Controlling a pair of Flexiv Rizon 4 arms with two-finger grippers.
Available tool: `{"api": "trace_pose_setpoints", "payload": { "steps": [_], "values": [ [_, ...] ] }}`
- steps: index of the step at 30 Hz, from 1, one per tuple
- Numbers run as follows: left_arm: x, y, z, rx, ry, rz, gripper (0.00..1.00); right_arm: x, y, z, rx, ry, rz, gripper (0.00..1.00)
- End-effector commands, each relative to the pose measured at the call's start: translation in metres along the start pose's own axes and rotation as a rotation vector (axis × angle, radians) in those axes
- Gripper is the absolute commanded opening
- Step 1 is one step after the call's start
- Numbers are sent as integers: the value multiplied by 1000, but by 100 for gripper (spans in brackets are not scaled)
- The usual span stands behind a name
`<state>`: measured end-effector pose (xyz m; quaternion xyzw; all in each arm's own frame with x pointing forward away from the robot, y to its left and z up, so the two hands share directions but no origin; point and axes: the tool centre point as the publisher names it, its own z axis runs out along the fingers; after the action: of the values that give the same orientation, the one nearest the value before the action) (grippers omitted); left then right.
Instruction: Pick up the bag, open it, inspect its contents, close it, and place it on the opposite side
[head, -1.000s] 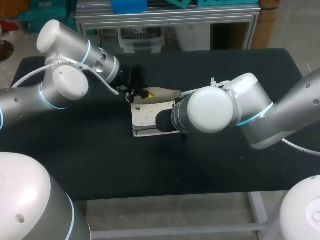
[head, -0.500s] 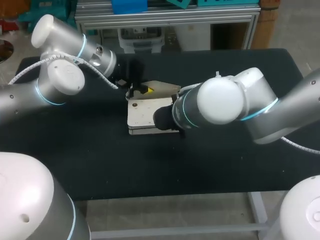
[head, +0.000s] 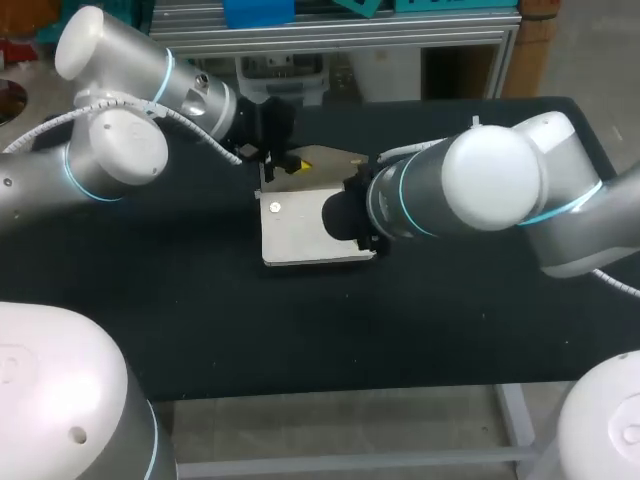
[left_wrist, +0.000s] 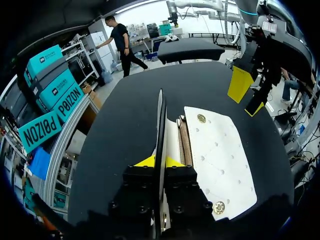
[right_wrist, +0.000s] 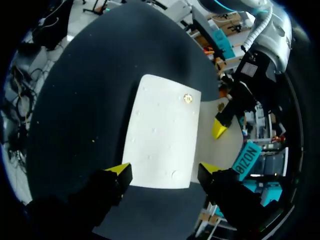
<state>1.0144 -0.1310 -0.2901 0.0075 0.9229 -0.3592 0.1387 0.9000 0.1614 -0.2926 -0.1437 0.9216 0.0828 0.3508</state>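
Note:
The cream bag (head: 300, 230) lies flat on the black table (head: 200, 320), its body showing two brass snaps in the left wrist view (left_wrist: 220, 155). Its flap (head: 325, 160) is raised at the far side. My left gripper (head: 285, 165) is shut on the flap's edge (left_wrist: 160, 125), which stands as a thin blade between the yellow tips (left_wrist: 148, 161). My right gripper (right_wrist: 162, 170) hangs open over the bag's (right_wrist: 160, 125) near end, its fingers (right_wrist: 120, 169) wide apart and straddling the bag's width. In the head view my right wrist (head: 350, 215) hides its fingers.
My right arm (head: 500, 190) lies across the table's right half, raised well above the surface. The left arm (head: 110, 150) comes in over the back left corner. The table's front strip and far right side hold nothing else.
The right gripper has opened from shut and let go of the bag, and its arm has risen. The left gripper keeps the flap, shifted slightly back.

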Motion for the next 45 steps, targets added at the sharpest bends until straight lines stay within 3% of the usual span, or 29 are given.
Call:
{"api": "trace_pose_setpoints", "payload": {
  "steps": [1,16,29,45],
  "values": [
    [6,-9,-14,-10,-3,-7,0,-1,-2,-16,9,-13,-2,0],
    [7,-11,-16,-12,4,-8,0,-22,-7,-15,10,-53,-27,0],
    [13,-36,-42,10,-51,-2,0,-53,-18,5,24,-62,-31,0],
    [18,-47,-46,35,-55,-34,0,-73,-17,31,12,-50,-34,0]
  ]
}}
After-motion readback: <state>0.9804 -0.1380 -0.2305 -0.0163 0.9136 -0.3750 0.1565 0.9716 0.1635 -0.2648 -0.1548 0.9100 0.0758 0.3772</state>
